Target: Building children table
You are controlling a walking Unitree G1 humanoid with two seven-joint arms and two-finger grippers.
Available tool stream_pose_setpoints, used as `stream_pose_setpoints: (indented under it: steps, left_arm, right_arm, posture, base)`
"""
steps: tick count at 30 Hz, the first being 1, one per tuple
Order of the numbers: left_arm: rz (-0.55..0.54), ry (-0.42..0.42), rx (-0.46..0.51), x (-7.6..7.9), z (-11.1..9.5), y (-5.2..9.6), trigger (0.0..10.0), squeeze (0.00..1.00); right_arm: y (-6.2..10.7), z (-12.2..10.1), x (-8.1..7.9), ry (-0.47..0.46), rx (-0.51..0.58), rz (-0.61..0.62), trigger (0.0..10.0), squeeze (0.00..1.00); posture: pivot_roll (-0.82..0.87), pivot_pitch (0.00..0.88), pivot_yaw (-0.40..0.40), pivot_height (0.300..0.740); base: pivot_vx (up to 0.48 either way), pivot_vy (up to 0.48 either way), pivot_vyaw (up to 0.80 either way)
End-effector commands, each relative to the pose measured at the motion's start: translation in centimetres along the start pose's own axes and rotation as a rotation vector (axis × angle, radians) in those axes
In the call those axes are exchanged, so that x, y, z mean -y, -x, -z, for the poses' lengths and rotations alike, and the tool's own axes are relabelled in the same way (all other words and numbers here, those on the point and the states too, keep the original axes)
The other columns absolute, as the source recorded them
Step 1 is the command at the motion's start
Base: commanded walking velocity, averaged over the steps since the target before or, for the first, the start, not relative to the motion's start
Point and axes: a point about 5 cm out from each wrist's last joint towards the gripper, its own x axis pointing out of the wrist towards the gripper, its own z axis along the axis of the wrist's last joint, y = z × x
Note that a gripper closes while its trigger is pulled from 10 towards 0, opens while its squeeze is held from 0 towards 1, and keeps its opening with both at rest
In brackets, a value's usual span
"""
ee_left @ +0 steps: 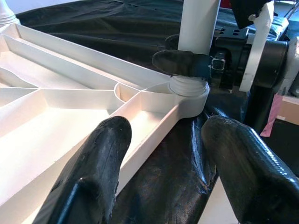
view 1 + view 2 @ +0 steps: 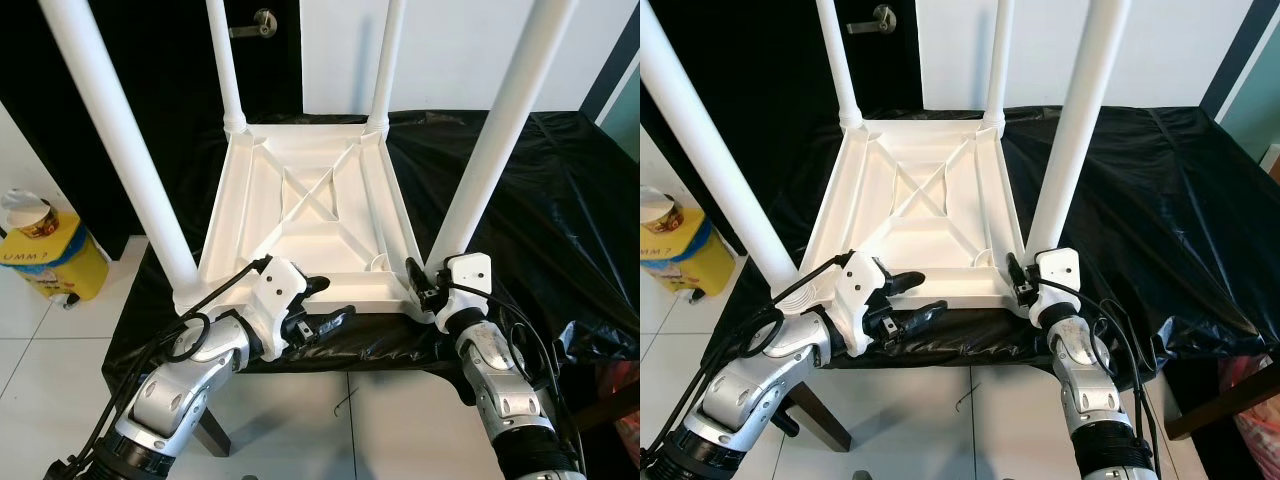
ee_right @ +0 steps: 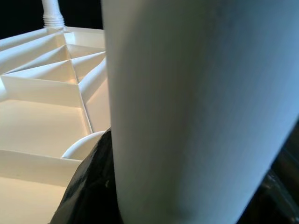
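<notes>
Upturned white children's table [image 2: 300, 215] on black plastic sheet [image 2: 540, 200], right gripper [image 2: 420, 283] clamped around near-right table leg [image 2: 490, 150], left gripper [image 2: 325, 305] spread wide at table's near edge

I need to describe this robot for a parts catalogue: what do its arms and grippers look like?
Both arms are silver segmented metal with black cables looped alongside. The left gripper and right gripper each have a white housing and long black fingers, rounded and glossy.

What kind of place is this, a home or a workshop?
Probably a home. There is a dark door with a lever handle, a white tiled floor, and a yellow tub standing beside a table under a black cover, where a white children's table lies upside down.
</notes>
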Motion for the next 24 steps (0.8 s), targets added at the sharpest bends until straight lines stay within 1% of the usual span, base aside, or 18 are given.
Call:
stream_pose_setpoints:
  steps: [1, 2, 3, 4, 8, 12, 19, 24]
  left_arm:
    - [0.013, 0.006, 0.0, 0.1, -0.1, 0.3, 10.0, 0.0]
    - [0.005, 0.008, 0.006, 0.1, -0.1, 0.3, 10.0, 0.0]
    - [0.005, 0.008, 0.006, 0.1, -0.1, 0.3, 10.0, 0.0]
    - [-0.005, 0.012, 0.012, 0.1, -0.2, 0.3, 10.0, 0.0]
    - [-0.016, 0.013, 0.019, 0.1, -0.3, 0.3, 10.0, 0.0]
    - [-0.016, 0.013, 0.023, 0.1, -0.4, 0.2, 10.0, 0.0]
    - [-0.019, 0.019, 0.025, 0.3, -0.4, 0.3, 10.0, 0.0]
    - [-0.025, 0.02, 0.028, 0.2, -0.4, 0.3, 10.0, 0.0]
  right_arm:
    - [0.5, 0.5, 0.6, 0.005, -0.041, 0.136, 10.0, 0.0]
    - [0.6, 0.5, 0.2, -0.007, -0.046, 0.162, 10.0, 0.0]
    - [0.6, 0.5, 0.2, -0.007, -0.046, 0.162, 10.0, 0.0]
    - [0.7, 0.5, -0.4, -0.035, -0.053, 0.176, 10.0, 0.0]
    - [0.8, 0.2, -1.0, -0.036, -0.044, 0.165, 10.0, 0.0]
    - [0.9, -0.1, -1.0, -0.027, -0.037, 0.157, 10.0, 0.0]
    - [1.2, -0.2, -0.5, -0.017, -0.049, 0.2, 10.0, 0.0]
    - [1.3, -0.4, -0.7, -0.017, -0.056, 0.22, 10.0, 0.0]
  posture:
    - [0.06, 0.0, -0.064, 0.74]
    - [0.06, 0.0, -0.065, 0.74]
    - [0.06, 0.0, -0.065, 0.74]
    - [0.06, 0.0, -0.066, 0.74]
    - [0.06, 0.0, -0.063, 0.74]
    - [0.05, 0.0, -0.062, 0.74]
    - [0.05, 0.0, -0.066, 0.74]
    - [0.05, 0.0, -0.067, 0.74]
  base:
    - [0.0, 0.0, 0.0]
    - [0.0, 0.0, 0.0]
    - [0.0, 0.0, 0.0]
    - [0.0, 0.0, 0.0]
    - [0.0, 0.0, 0.0]
    - [0.0, 0.0, 0.0]
    - [0.0, 0.0, 0.0]
    - [0.0, 0.0, 0.0]
